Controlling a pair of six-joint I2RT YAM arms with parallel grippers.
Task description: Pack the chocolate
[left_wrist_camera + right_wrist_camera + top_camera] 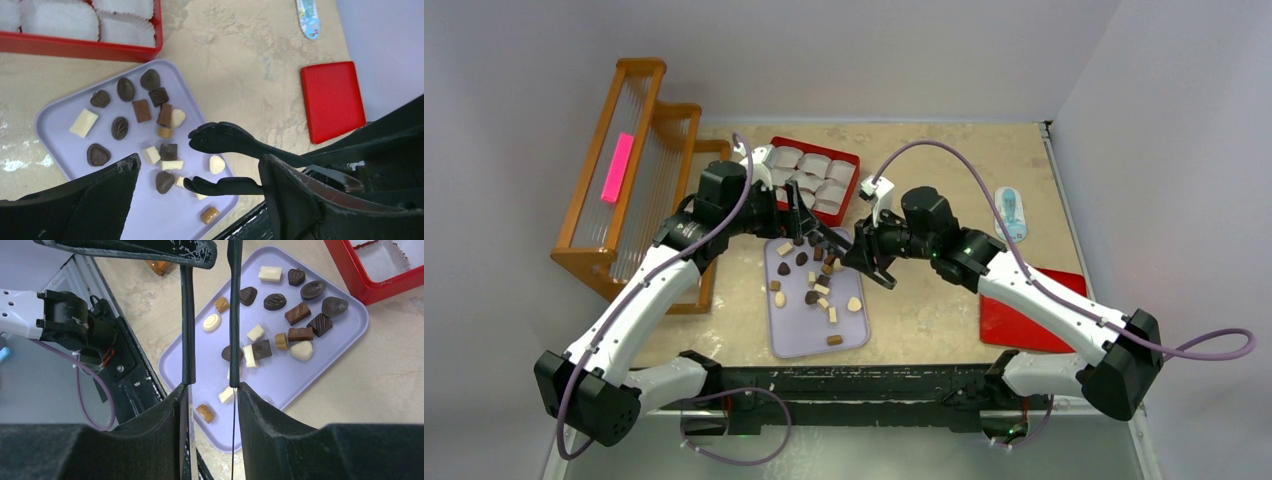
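Observation:
Several pieces of chocolate (pixel 816 280), dark, light brown and cream, lie scattered on a lavender tray (pixel 799 335). My right gripper (pixel 211 390) is shut on the two arms of black tongs (pixel 188 330). The tongs' tips (pixel 200 137) hover apart over the tray's far part, with nothing clamped between them. A cream piece (pixel 216 164) lies on the tray below them. My left gripper (pixel 200 162) stands wide open around the tongs' tips, above the chocolate (pixel 142 110). In the top view both grippers meet over the tray's far end (pixel 829 240).
A red box (pixel 814 146) lined with white paper cups (pixel 812 165) sits just beyond the tray. A red lid (pixel 1029 315) lies at the right, a blue-white packet (pixel 1012 215) behind it. A wooden rack (pixel 639 170) stands at the left.

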